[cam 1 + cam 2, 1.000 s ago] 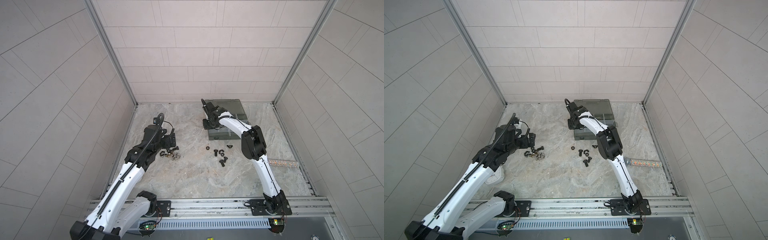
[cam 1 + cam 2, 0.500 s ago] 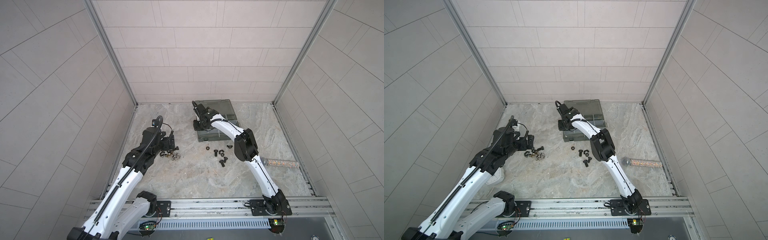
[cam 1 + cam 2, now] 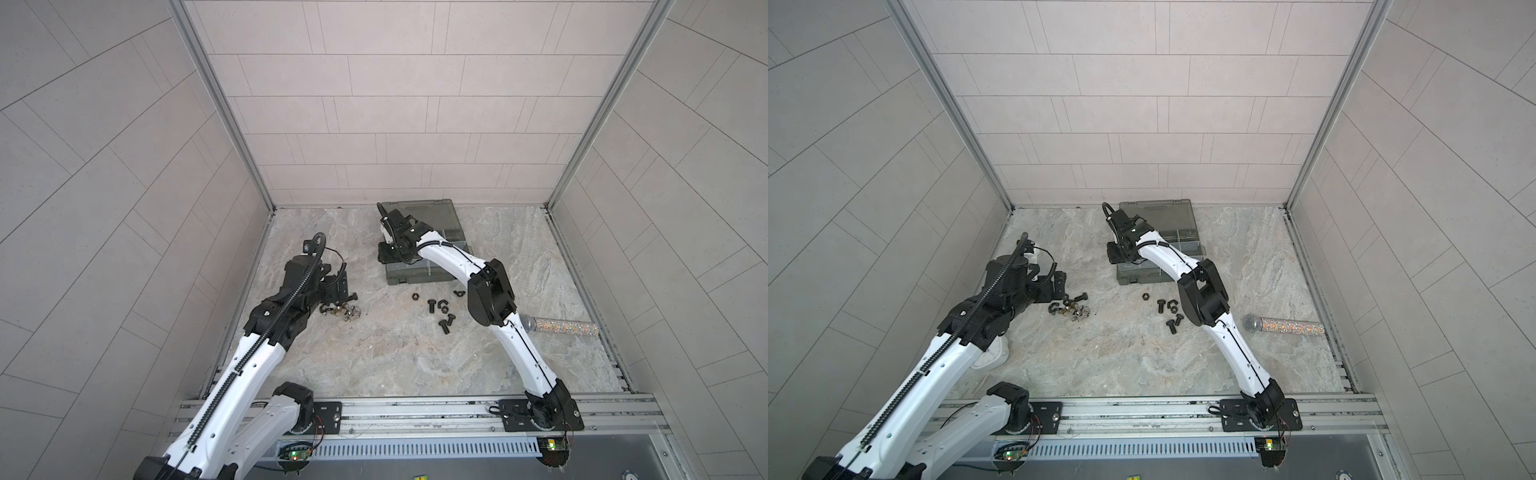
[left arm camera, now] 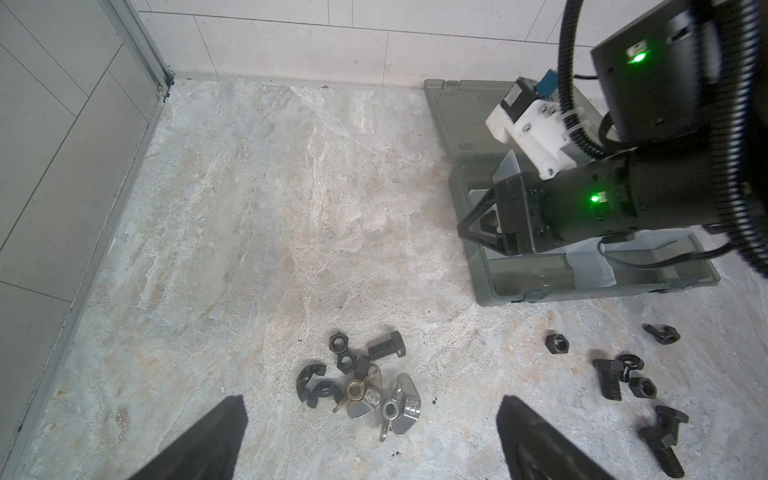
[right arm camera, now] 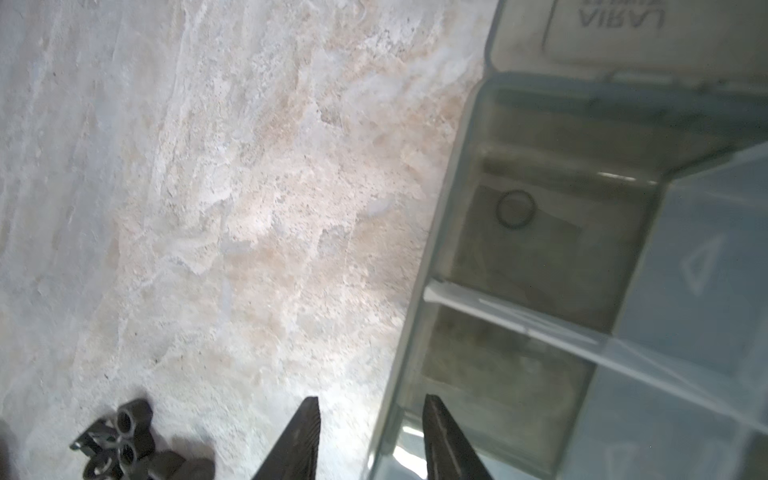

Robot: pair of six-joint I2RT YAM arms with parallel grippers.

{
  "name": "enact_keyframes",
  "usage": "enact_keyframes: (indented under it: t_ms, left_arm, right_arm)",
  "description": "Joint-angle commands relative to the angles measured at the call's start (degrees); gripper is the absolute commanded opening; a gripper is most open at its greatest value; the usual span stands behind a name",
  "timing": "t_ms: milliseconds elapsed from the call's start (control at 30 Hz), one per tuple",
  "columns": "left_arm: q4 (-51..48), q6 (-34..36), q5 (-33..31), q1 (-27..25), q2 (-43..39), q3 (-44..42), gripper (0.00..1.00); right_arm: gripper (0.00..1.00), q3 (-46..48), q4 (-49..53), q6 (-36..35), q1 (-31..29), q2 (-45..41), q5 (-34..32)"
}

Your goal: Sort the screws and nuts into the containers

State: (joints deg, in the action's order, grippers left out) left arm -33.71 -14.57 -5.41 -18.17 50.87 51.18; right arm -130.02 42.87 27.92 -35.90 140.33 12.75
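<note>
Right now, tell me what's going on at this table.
Two robot arms are sorting loose hardware into an open organizer case. The right gripper is at the case's edge, jaws apart on either side of its wall, holding nothing. The left gripper hovers wide open over a heap of nuts with one screw. More screws and nuts lie near the case; no compartment in view holds any yet.

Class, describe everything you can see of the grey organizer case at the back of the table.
The organizer case is smoky-grey translucent plastic, resting flat on the marble-look table near the back wall. Its hinged lid lies open behind the tray; pale dividers split the tray into compartments, and those in view look empty. The right gripper hangs at one side wall, jaws apart astride it; contact is unclear.
</note>
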Motion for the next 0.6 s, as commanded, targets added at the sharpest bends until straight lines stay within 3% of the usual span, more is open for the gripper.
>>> enact_keyframes:
  t_ms: [0, 233, 333, 567]
  left_arm:
    - [1.2, 0.8, 2.5, -0.4, 2.5, 2.6, 1.0]
    - [5.0, -0.5, 9.8, -1.3, 14.2, 9.3, 1.0]
    - [5.8, -1.1, 12.1, -2.1, 21.5, 13.0, 0.95]
    - [1.3, -3.2, 17.4, -3.3, 38.6, 24.0, 0.89]
  right_arm:
    - [0.43, 5.0, 3.9, -5.0, 2.2, -12.7, -2.4]
    - [0.41, 32.9, 1.7, -7.3, 9.6, -36.0, -5.3]
    - [0.4, 43.4, 1.5, -7.0, 12.0, -43.6, -6.0]
    - [0.39, 57.6, 1.3, -6.5, 13.2, -53.3, -4.9]
